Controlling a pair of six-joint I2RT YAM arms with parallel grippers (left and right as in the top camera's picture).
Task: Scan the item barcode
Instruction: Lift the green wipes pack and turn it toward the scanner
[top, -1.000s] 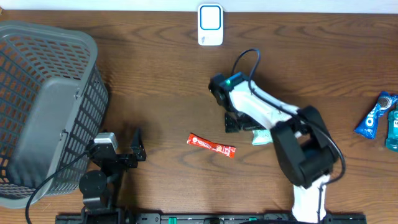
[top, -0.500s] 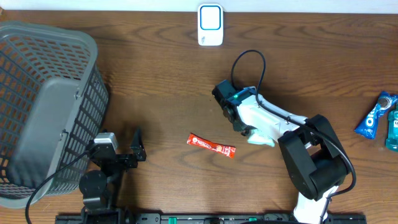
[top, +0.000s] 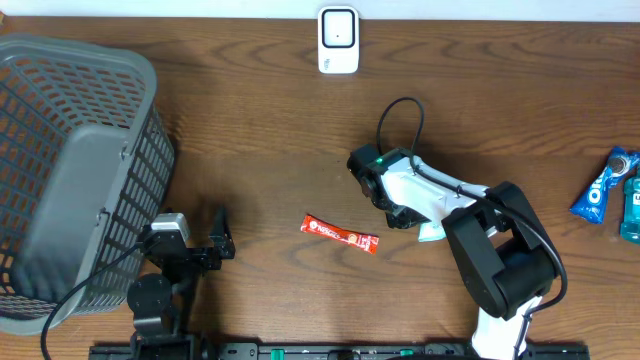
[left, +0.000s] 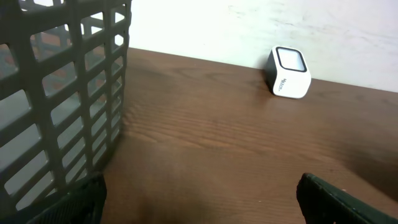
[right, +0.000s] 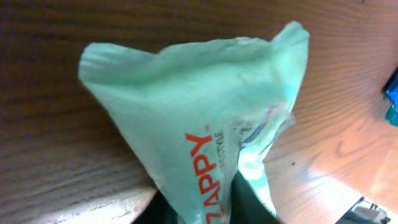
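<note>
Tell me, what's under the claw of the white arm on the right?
A pale green packet printed ZAPPY, pinched in the right gripper. From above only one corner peeks out; the arm covers the rest, and no barcode shows.

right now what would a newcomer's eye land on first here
The green packet fills the right wrist view, pinched in the right gripper right of centre on the table. Next comes the big grey basket at the left edge, then the red sachet lying alone mid-table.
</note>
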